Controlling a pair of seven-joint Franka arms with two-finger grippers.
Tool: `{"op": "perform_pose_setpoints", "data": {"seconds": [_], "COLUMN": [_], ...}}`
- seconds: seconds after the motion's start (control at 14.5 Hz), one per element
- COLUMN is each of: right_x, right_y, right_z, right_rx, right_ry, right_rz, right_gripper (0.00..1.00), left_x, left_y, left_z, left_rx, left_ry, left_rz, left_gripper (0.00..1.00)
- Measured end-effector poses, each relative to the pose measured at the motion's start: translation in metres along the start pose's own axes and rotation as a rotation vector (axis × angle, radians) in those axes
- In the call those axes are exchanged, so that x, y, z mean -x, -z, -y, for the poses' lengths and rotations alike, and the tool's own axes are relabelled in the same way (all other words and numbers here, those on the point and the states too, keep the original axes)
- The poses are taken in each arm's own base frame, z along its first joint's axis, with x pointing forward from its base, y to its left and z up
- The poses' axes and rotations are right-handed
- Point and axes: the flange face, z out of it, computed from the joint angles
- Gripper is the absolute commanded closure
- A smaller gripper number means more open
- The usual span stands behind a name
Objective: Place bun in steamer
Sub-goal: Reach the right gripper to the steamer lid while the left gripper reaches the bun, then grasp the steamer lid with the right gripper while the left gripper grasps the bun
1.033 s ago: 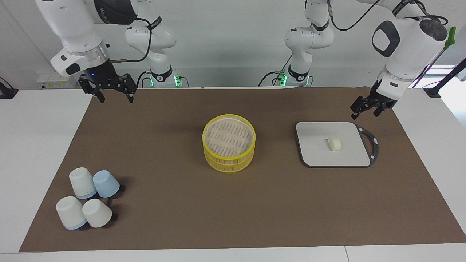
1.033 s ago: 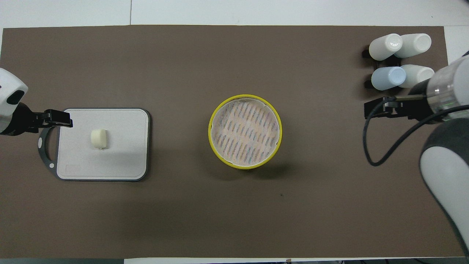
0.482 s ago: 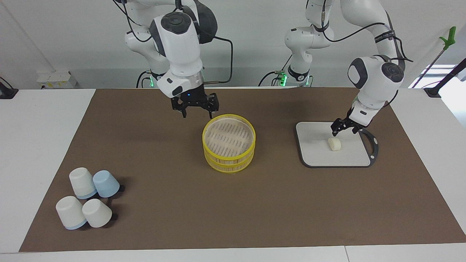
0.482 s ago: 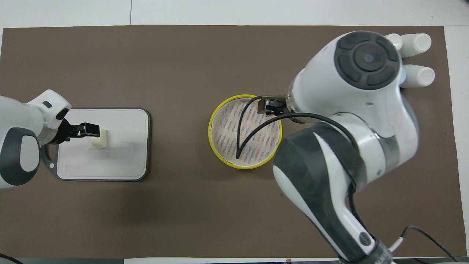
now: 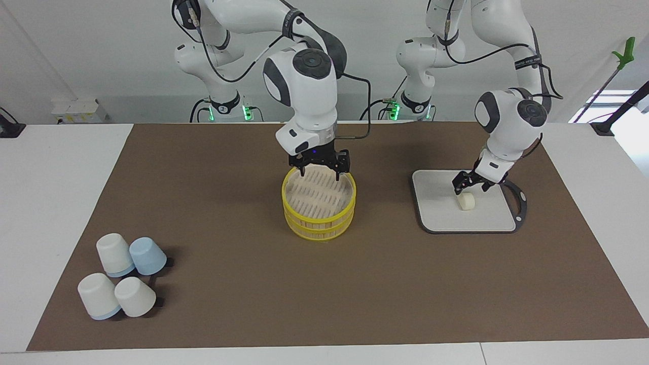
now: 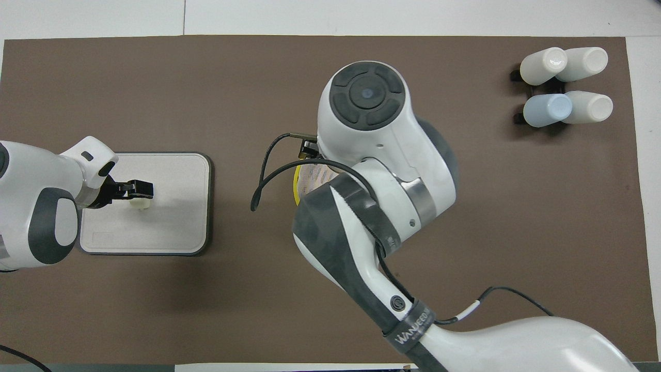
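The bun (image 5: 466, 202) lies on the grey board (image 5: 441, 213) toward the left arm's end of the table. My left gripper (image 5: 470, 187) is low over the bun with its fingers open above the bun's top; in the overhead view the left gripper (image 6: 140, 189) covers most of the bun (image 6: 140, 203). The steamer (image 5: 318, 223), two yellow-rimmed tiers with a slatted top, stands mid-table. My right gripper (image 5: 320, 174) is open well above the edge of its top farther from the robots. In the overhead view the right arm hides nearly all of the steamer (image 6: 310, 174).
Several upturned white and pale blue cups (image 5: 124, 276) stand in a cluster toward the right arm's end, farther from the robots, also in the overhead view (image 6: 563, 85). The board (image 6: 175, 227) has a looped handle. A brown mat (image 5: 228, 213) covers the table.
The right arm swung in from its end of the table to over the steamer. The left gripper came down from beside the board to just over the bun.
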Motion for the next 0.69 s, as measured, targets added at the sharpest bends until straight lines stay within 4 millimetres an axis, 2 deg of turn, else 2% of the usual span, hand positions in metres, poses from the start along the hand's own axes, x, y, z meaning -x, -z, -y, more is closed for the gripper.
{"op": "perform_pose_setpoints", "data": {"seconds": [0.14, 0.21, 0.48, 0.69], "right_x": [0.009, 0.011, 0.024, 0.033], "right_y": [-0.02, -0.022, -0.011, -0.018], "right_z": [0.027, 0.036, 0.053, 0.067], "right_rx": [0.013, 0.008, -0.024, -0.049], "right_ry": [0.018, 0.05, 0.166, 0.191], "right_rz": [-0.02, -0.027, -0.053, -0.072], "right_gripper": [0.0, 0.0, 0.0, 0.0], "left_x": [0.002, 0.002, 0.002, 0.003], "left_y": [-0.005, -0.006, -0.015, -0.023], "left_z": [0.0, 0.0, 0.0, 0.001], "left_rx": [0.0, 0.0, -0.001, -0.003], "left_ry": [0.0, 0.0, 0.0, 0.001], "left_rz": [-0.002, -0.002, -0.004, 0.001], "left_gripper": [0.0, 0.0, 0.0, 0.04]}}
